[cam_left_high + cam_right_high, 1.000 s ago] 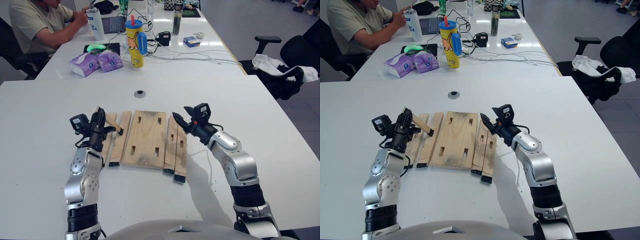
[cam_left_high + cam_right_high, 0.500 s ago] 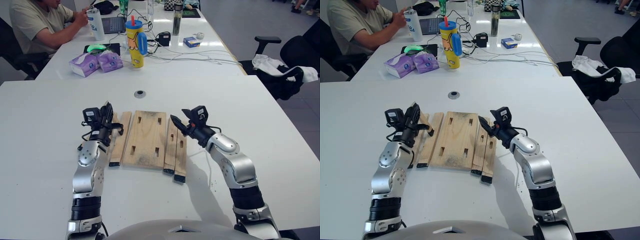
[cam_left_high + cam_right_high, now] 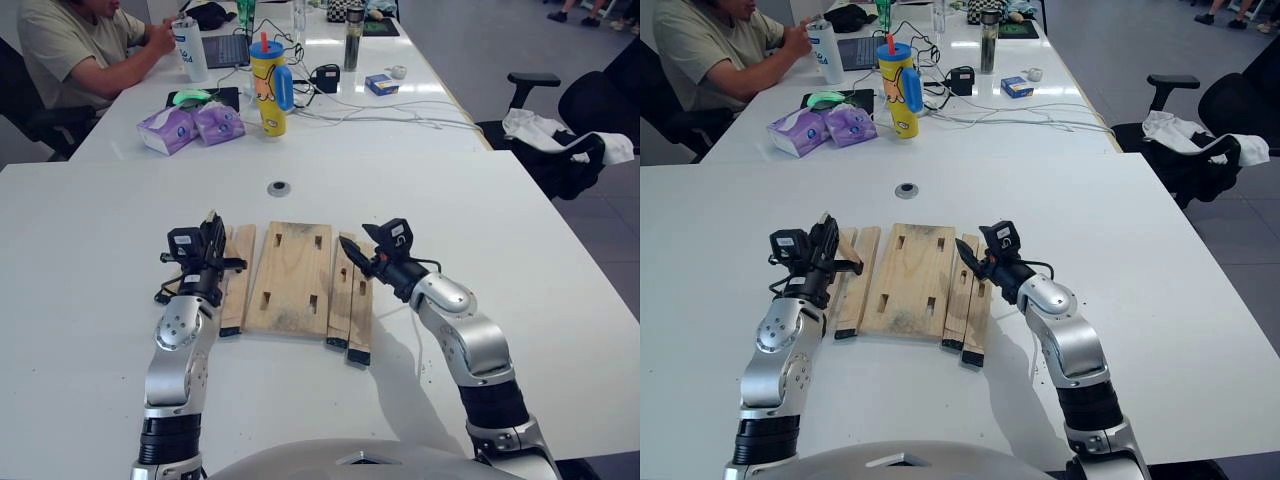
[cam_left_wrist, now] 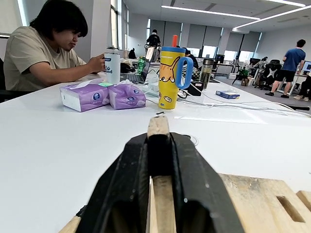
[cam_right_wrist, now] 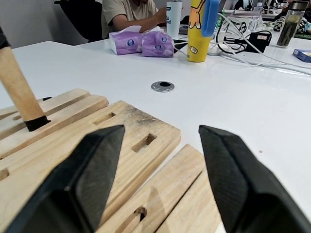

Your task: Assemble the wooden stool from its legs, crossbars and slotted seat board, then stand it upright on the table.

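Left gripper (image 4: 159,145) clamped on a wooden crossbar (image 4: 158,127), tilted up just left of the seat board (image 3: 290,275); right gripper (image 5: 159,133) hangs spread open over the planks (image 3: 352,300) on its right; yellow cup (image 3: 270,85) well behind.

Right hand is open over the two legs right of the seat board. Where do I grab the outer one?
Grip the outer pale wooden leg with a black foot cap at its capped near end, from above, right hand spanning its width. It lies flat against the neighbouring wooden leg, but that end seems to jut slightly past it, freeing both edges.
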